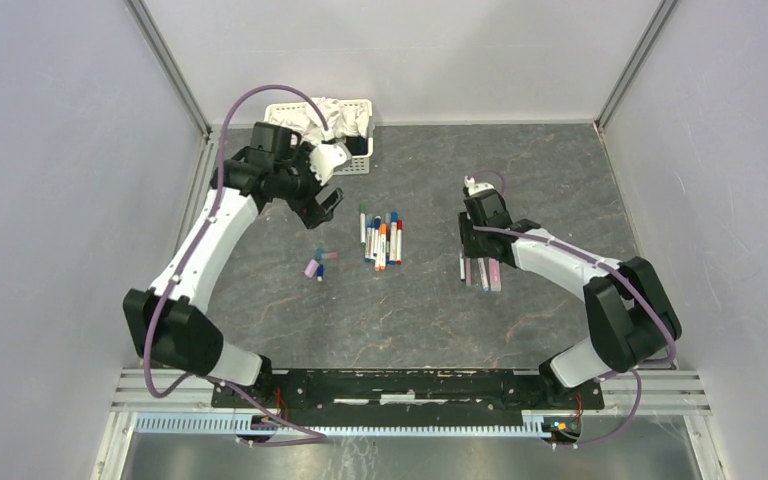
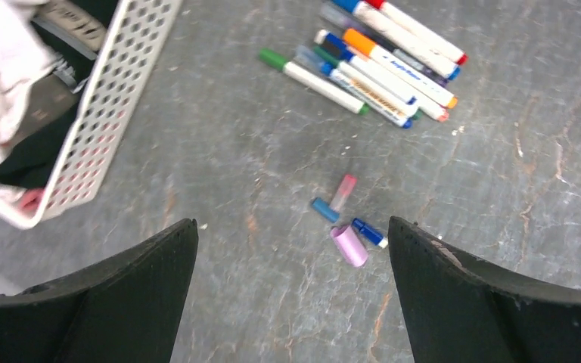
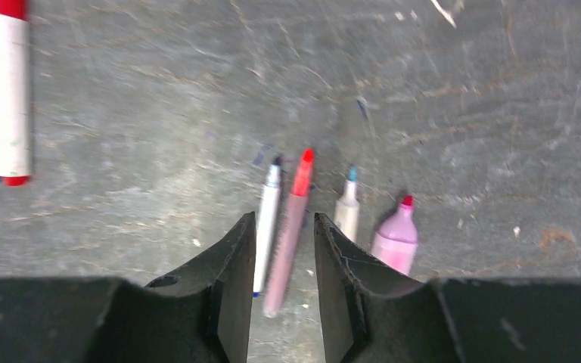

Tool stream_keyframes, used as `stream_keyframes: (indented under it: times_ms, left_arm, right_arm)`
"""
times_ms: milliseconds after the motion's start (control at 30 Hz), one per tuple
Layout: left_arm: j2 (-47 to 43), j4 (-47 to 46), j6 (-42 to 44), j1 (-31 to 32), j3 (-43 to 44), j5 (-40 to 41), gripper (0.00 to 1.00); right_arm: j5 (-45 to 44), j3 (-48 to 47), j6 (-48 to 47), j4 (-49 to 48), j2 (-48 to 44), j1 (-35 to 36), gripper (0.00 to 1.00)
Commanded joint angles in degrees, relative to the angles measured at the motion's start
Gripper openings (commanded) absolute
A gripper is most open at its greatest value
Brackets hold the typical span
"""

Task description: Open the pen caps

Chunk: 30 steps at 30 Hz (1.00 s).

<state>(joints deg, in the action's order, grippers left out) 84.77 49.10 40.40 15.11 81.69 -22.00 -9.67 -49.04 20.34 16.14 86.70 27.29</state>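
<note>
Loose caps [image 2: 348, 246]: four. Uncapped pens [image 3: 287, 227]: four. Capped pens [image 2: 382, 64] in pile: about nine. Basket [image 2: 94, 128]: one.

A basket [image 1: 360, 164] stands at the far left of the desk [image 1: 560, 180], and cloths [image 1: 335, 118] lie in it. In the middle of the desk a group of capped pens [image 1: 383, 238] lies side by side. Left of this group and a little nearer lie some loose caps [image 2: 346, 219], close together. On the right, well apart from the group, four uncapped pens [image 3: 296, 198] lie side by side. The right tool [image 3: 281, 249] is above them, with nothing between its fingers.
</note>
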Motion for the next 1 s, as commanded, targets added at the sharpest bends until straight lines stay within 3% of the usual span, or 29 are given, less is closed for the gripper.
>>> stream_keyframes:
  times_ms: [0,167,333,500,967]
  left_arm:
    - [-6.2,-2.1,-9.3,-0.6,1.1,10.5,1.0]
    - [-12.0,-8.9,-13.3,-1.2,-3.6,17.4,1.0]
    - [-11.7,-4.5,-12.6,-1.2,-4.3,12.9,1.0]
    - [-15.0,-6.8,-13.2,-1.2,-9.1,10.3,1.0]
    - [-15.4,-4.5,-11.6,-1.2,-11.3,8.9,1.0]
  right_arm:
    - [-1.8,-6.8,0.7,-0.6,-0.2,4.0,0.38]
    - [-1.9,-15.6,0.8,1.0,7.9,10.0,0.38]
    - [-0.6,-22.9,2.0,0.7,16.3,12.7,0.34]
    - [0.3,-28.9,2.6,1.7,23.3,13.9,0.33]
    - [-0.8,-33.0,3.3,2.6,31.0,14.5,0.31]
